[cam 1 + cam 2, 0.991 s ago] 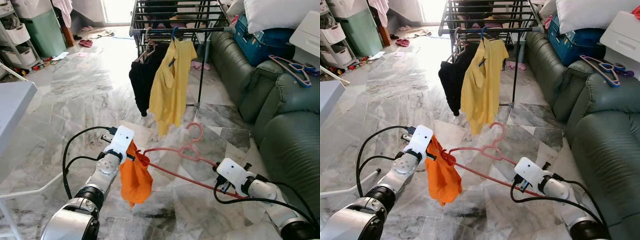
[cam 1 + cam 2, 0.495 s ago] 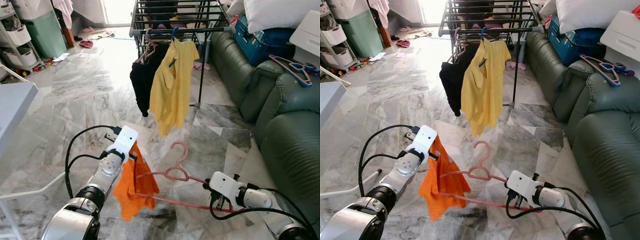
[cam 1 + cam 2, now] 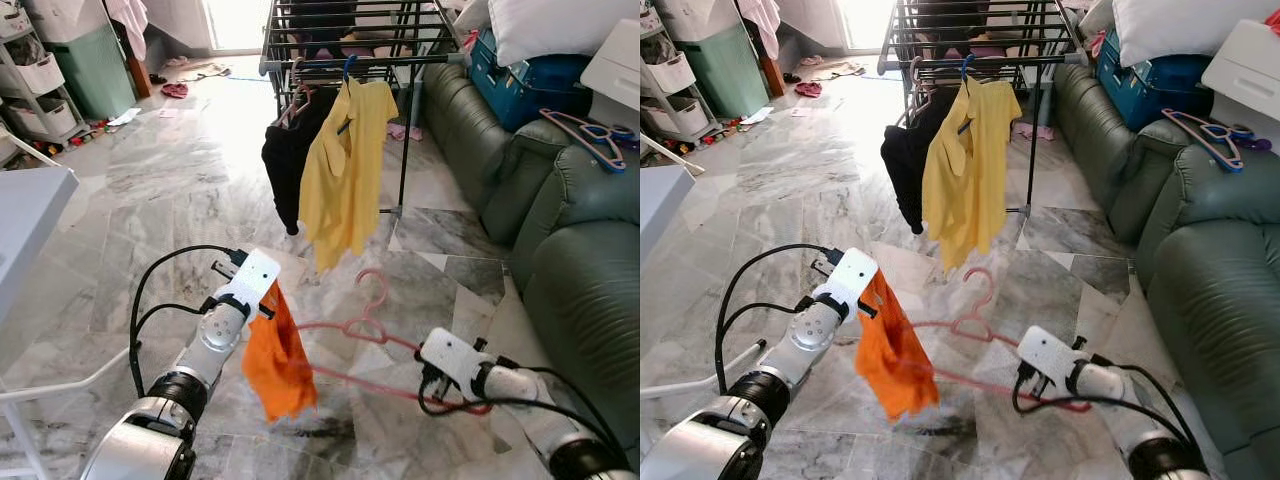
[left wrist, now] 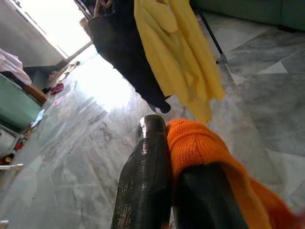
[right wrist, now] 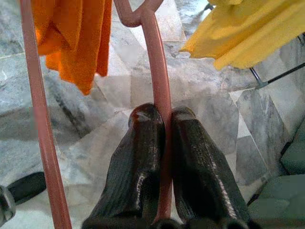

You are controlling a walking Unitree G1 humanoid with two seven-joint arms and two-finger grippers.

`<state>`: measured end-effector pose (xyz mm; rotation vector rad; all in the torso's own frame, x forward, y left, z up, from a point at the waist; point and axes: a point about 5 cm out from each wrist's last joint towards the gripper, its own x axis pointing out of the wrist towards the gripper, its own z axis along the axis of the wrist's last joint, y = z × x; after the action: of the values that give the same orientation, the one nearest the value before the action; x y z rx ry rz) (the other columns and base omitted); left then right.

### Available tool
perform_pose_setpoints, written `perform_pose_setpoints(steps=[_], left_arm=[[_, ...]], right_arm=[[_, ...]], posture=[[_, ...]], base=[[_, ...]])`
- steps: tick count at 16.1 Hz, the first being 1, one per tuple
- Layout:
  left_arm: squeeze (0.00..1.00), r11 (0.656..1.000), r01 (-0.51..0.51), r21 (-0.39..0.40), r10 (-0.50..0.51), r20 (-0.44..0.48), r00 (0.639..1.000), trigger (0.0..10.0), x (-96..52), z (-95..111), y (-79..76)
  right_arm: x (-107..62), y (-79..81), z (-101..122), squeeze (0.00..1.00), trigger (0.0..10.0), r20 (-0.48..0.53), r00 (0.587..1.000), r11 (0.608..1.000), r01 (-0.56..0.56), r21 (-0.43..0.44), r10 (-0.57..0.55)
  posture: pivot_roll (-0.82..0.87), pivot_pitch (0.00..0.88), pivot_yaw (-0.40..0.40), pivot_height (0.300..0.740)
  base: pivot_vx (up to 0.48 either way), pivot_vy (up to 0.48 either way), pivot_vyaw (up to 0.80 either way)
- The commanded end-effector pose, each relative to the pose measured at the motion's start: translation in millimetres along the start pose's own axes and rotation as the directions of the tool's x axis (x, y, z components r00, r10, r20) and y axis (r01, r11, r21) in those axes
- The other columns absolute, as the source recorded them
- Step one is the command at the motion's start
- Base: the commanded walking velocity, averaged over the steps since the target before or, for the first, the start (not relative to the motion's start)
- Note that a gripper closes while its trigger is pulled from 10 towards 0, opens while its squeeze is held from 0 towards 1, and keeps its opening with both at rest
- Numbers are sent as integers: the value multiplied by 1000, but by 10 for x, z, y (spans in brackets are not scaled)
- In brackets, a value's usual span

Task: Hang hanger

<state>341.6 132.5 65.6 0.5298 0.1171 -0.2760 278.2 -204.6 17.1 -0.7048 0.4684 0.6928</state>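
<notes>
Right gripper [image 5: 164, 119] clamped the pink hanger [image 3: 365, 325]; left gripper [image 4: 164, 143] pinched the orange garment [image 3: 275, 355]. Drying rack [image 3: 340, 40] stood ahead, hook pointing toward it.

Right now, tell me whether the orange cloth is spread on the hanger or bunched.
Bunched: the orange cloth hangs crumpled at one end of the pink hanger, pinched by the left end effector.

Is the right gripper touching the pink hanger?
Touching. In the right wrist view, the right gripper has its two black fingers closed on a bar of the pink hanger, which runs straight between them with no gap.
</notes>
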Motion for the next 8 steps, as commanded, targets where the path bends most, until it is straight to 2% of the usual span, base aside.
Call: perform_pose_setpoints(steps=[1, 3, 5, 6, 7, 8], left_arm=[[0, 1000, -8, 18, 8, 23, 1000, 10000, 10, 54, 17], [0, 1000, -5, 15, 4, 33, 999, 10000, 5, 72, -3], [0, 1000, -1, 9, 1, 45, 999, 10000, 2, 94, -12], [0, 1000, -1, 6, 1, 55, 998, 10000, 2, 112, -16], [0, 1000, -5, 4, 5, 72, 997, 10000, 2, 151, -19], [0, 1000, -6, 2, 5, 77, 997, 10000, 4, 165, -20]], right_arm=[[28, -79, 50, 0, 10000, 5, 999, 998, 43, 35, -43], [89, -129, 84, 0, 10000, -9, 996, 985, 87, 148, -87], [139, -141, 89, 0, 10000, -32, 994, 956, 110, 272, -105], [155, -150, 78, 0, 10000, -54, 991, 935, 130, 330, -119], [176, -164, 54, 0, 10000, -87, 985, 888, 170, 427, -147], [178, -171, 41, 0, 10000, -101, 982, 867, 186, 463, -157]], posture=[[-115, 0, 58, 740], [-111, 0, 56, 740], [-107, 0, 54, 740], [-105, 0, 53, 740], [-102, 0, 50, 740], [-102, 0, 49, 740]], base=[[0, 0, 0], [0, 0, 0], [0, 0, 0], [0, 0, 0], [0, 0, 0], [0, 0, 0]])
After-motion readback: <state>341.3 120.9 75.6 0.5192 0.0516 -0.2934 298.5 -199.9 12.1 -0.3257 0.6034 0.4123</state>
